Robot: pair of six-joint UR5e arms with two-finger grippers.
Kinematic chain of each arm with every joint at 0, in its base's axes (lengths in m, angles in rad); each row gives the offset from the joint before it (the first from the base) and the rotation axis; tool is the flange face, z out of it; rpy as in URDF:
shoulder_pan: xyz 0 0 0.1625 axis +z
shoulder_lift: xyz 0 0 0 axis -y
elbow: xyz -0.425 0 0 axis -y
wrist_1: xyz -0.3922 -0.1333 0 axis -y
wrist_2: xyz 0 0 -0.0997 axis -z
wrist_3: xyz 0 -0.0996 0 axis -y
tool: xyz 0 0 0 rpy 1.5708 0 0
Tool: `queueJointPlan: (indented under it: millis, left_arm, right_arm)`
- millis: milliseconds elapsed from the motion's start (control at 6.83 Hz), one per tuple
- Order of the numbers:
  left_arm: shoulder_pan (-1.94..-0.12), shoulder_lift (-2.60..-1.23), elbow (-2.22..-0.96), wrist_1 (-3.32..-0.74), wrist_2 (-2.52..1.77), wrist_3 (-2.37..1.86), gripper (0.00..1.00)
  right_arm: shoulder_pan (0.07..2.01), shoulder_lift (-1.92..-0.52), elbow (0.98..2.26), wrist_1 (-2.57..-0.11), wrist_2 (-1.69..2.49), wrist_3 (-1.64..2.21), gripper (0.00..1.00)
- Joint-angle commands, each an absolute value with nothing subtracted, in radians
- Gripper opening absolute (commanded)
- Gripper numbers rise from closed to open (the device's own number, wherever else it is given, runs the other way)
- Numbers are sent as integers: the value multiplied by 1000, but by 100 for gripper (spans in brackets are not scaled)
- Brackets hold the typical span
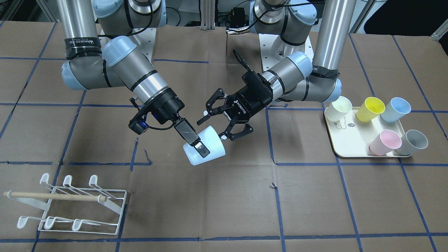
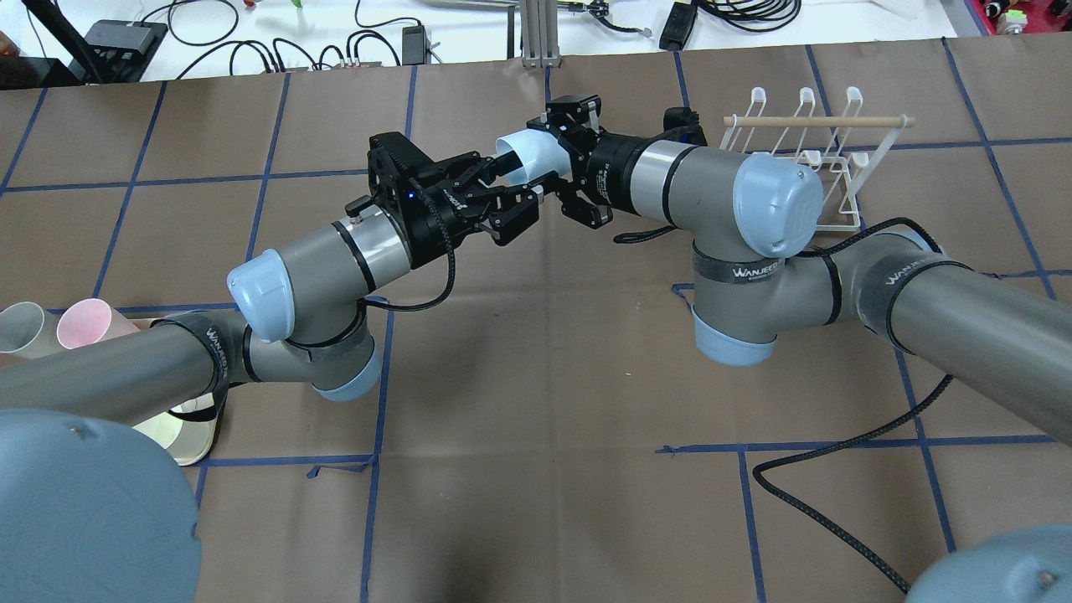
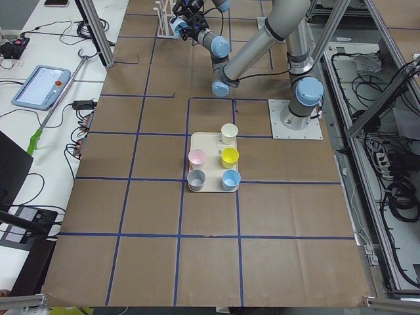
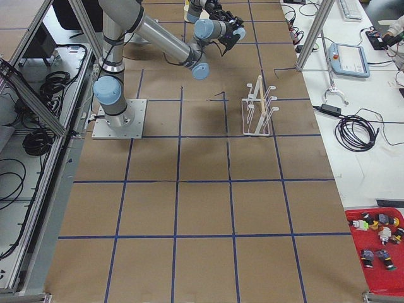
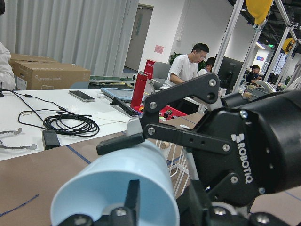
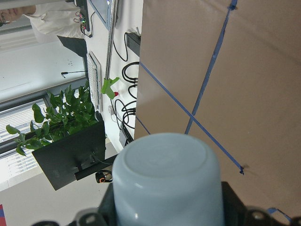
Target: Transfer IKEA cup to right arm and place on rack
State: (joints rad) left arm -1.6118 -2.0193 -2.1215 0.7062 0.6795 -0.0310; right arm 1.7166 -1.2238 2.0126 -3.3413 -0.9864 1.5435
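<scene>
Reading the front-facing view from its left edge: the rack (image 1: 52,196) sits at lower left on the worktop (image 1: 245,203) with every prong bare, so the placing is not yet done. Just left of centre, my right hand (image 1: 200,147) is clamped on the pale blue cup (image 1: 213,148). One flat finger lies across its wall and the other is hidden behind it. The cup is tilted and looks to be held off the worktop.

Right of it, the left hand (image 1: 212,127) has its claw fingers spread wide and grips nothing. Its lower fingertip is inside the cup's open mouth, and I cannot tell whether it touches. At far right, the tray (image 1: 346,143) carries five other cups.

I judge the hand-over all but complete: the cup is in the right hand and the left hand needs to back clear. What is left is the carry to the rack and hanging the cup on a prong.
</scene>
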Motion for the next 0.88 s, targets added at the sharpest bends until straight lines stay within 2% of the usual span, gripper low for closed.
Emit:
queueJointPlan:
  millis: [0, 293, 440, 733]
  left_arm:
    - [-1567, -2019, -2128, 697, 675, -34, 93]
    - [-1426, -2020, -2173, 695, 584, -38, 95]
    - [-1363, -2022, -2174, 695, 548, -38, 95]
    - [-1338, -2013, -2122, 530, 601, -35, 95]
  right_arm:
    - [1703, -1221, 2010, -3344, -1002, 1523, 58]
    - [1658, -1224, 1999, -3344, -1047, 1356, 47]
    - [1635, -1227, 1996, -3344, -1087, 1140, 39]
    - [1580, -1226, 1991, -3426, -1205, 788, 34]
